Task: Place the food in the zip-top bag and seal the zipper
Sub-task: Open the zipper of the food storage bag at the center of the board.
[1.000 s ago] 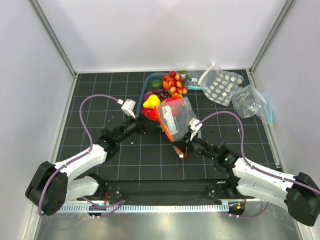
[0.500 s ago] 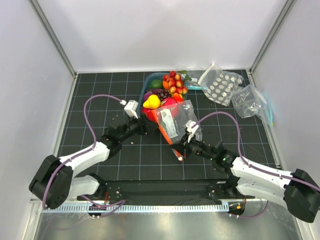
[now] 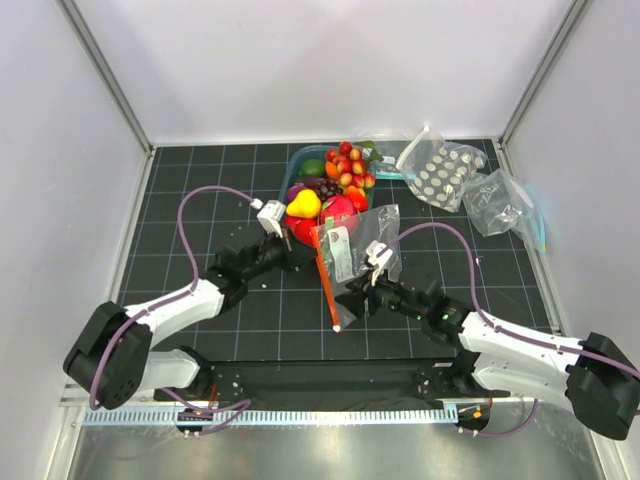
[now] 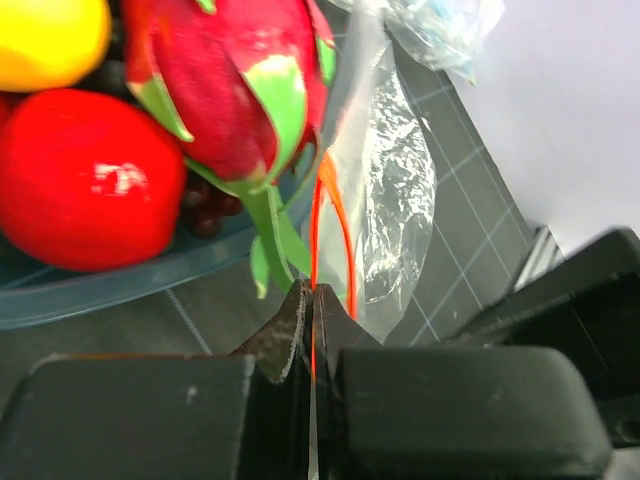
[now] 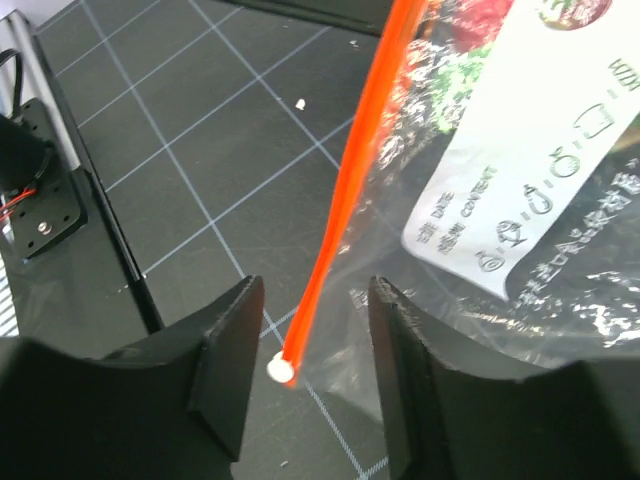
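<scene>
Left wrist: left fingers [image 4: 140,420] tight on the zipper [image 4: 318,215]; its end between spread right fingers [image 5: 225,365]

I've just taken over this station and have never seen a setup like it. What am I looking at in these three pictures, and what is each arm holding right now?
These are two robot arms bolted at the near edge of a table. The wide picture looks down from above and behind them. The other two pictures come from a camera on each wrist.

On the black gridded table sits a teal tray of toy fruit. At the far right lie a pouch of white discs and another clear pouch.

The left tool is shut on the orange zip strip of the clear bag, beside the tray. The right tool is open, with the strip's free end in the gap between its fingers.
</scene>
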`<state>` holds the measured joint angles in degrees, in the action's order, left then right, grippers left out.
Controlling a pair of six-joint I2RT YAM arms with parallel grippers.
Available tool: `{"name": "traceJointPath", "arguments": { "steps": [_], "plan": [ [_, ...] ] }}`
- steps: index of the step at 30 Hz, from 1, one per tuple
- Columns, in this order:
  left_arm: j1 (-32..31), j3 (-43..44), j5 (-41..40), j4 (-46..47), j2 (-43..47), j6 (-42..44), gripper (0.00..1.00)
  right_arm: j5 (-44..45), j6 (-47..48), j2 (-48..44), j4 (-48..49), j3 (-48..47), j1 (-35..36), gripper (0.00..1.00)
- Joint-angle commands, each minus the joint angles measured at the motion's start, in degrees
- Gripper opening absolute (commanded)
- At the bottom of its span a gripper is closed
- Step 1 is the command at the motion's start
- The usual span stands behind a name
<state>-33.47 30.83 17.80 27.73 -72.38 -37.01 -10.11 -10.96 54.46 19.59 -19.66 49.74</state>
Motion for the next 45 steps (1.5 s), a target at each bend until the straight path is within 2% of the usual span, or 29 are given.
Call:
{"name": "traceJointPath", "arguments": {
  "steps": [1, 3, 6, 18, 23, 25, 26, 28, 29, 31, 34, 37, 42, 43, 44, 45],
  "plan": [
    [-1.24, 1.87, 2.68, 3.39, 0.92, 1.24, 0.00, 3.86, 0.06, -1.81, -2.09, -3.71, 0.36, 0.55],
    [-2.47, 1.87, 2.06, 3.39, 1.19, 1.86, 0.00, 5.71, -0.29, -2.16, -4.55, -5.03, 0.45, 0.61],
    [-3.61, 2.04, 2.06, 3.39, 1.36, 2.03, 0.00, 8.60, -0.11, -2.16, -8.77, -7.49, 1.15, 0.63],
    [-5.72, 2.39, 1.71, 3.04, 2.15, 3.18, 0.00, 16.78, -0.20, 7.15, -13.18, -14.78, 4.31, 0.67],
    [-6.16, 2.48, 1.45, 2.77, 2.51, 3.44, 0.00, 24.76, -0.29, 10.49, -15.46, -16.90, 6.95, 0.68],
    [-6.25, 2.57, 1.36, 2.68, 2.42, 3.53, 0.00, 26.01, -0.64, 10.32, -15.38, -16.73, 7.48, 0.58],
    [-6.25, 2.57, 1.27, 2.51, 2.51, 3.53, 0.00, 26.63, -0.81, 10.14, -15.29, -16.55, 7.48, 0.49],
    [-6.17, 2.57, 1.18, 2.42, 2.33, 3.62, 0.00, 27.51, -1.25, 9.53, -15.29, -16.03, 7.39, 0.38],
    [-6.16, 2.66, 1.09, 2.33, 2.33, 3.62, 0.00, 28.47, -1.43, 8.83, -15.20, -15.85, 7.48, 0.26],
    [-6.25, 2.66, 1.01, 2.16, 2.24, 3.79, 0.00, 28.83, -1.78, 7.78, -15.46, -15.32, 7.48, 0.18],
    [-6.25, 2.74, 0.13, 1.63, 2.16, 4.05, 0.00, 28.39, -2.13, 5.23, -15.73, -14.27, 7.48, 0.16],
    [-6.25, 3.36, -1.10, 0.14, 1.72, 4.41, 0.00, 29.70, -2.48, 2.50, -16.95, -13.56, 7.57, 0.08],
    [-6.34, 4.94, -1.37, -2.24, 0.05, 4.67, 0.02, 32.69, -3.98, -1.10, -20.72, -14.18, 7.48, 0.01],
    [-6.51, 4.94, -1.11, -2.32, -0.04, 4.67, 0.05, 33.31, -4.07, -1.28, -21.17, -14.44, 7.48, 0.01],
    [-6.60, 5.12, -1.02, -2.33, -0.13, 4.58, 0.19, 33.57, -4.33, -1.37, -21.52, -14.70, 7.48, 0.01],
    [-6.78, 5.21, -0.84, -2.24, -0.22, 4.67, 0.28, 33.75, -4.51, -1.37, -21.96, -15.23, 7.48, 0.01]
  ]
}}
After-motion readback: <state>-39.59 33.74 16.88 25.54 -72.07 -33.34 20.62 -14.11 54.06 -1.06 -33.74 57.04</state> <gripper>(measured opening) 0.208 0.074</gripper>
